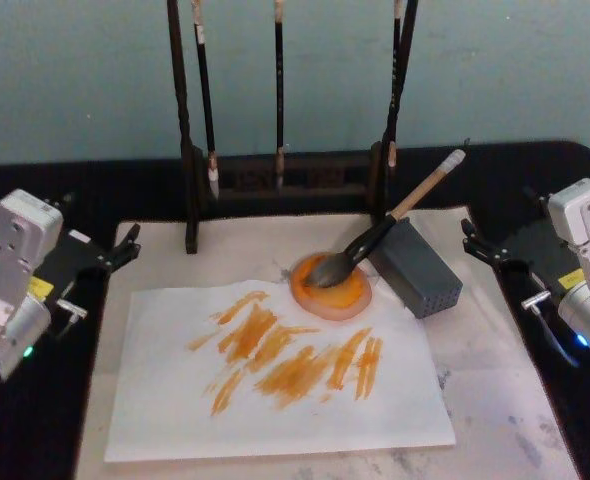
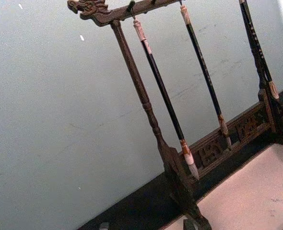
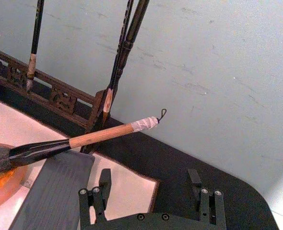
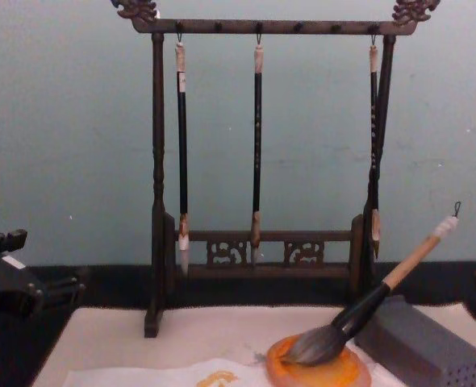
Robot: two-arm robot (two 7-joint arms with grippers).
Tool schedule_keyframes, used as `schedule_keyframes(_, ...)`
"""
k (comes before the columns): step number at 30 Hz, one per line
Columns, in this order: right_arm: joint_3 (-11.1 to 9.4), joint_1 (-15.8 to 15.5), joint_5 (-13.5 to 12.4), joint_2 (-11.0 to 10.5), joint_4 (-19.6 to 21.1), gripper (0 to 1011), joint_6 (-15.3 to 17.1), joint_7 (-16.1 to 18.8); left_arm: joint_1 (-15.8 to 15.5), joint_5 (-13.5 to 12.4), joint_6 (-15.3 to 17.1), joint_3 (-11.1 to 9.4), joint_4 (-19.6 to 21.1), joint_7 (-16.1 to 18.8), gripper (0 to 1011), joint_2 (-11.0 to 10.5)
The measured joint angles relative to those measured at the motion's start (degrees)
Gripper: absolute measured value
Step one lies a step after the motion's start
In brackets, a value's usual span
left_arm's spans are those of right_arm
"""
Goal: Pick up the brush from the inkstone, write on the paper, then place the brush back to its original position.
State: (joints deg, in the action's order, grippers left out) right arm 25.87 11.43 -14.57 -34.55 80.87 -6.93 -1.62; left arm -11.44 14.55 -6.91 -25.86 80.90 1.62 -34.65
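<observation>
The brush (image 1: 375, 240) lies with its bushy tip in the orange inkstone (image 1: 353, 302), handle slanting up toward 2 o'clock and leaning on the grey block (image 1: 422, 270). The inkstone sits at the 1 o'clock corner of the paper (image 1: 275, 415), which is streaked with orange strokes. Left gripper (image 1: 125, 250) hovers out at 9 o'clock, jaws spread. Right gripper (image 1: 472, 243) hangs at 3 o'clock, jaws spread too, holding nothing.
</observation>
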Motion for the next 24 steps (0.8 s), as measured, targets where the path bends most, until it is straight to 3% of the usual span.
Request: schedule_keyframes(24, -0.01, 0.0, 0.03, -0.1, 0.03, 1000, 0.03, 0.0, 0.0, 0.0, 0.0, 0.0, 0.0, 0.0, 1001, 0.0)
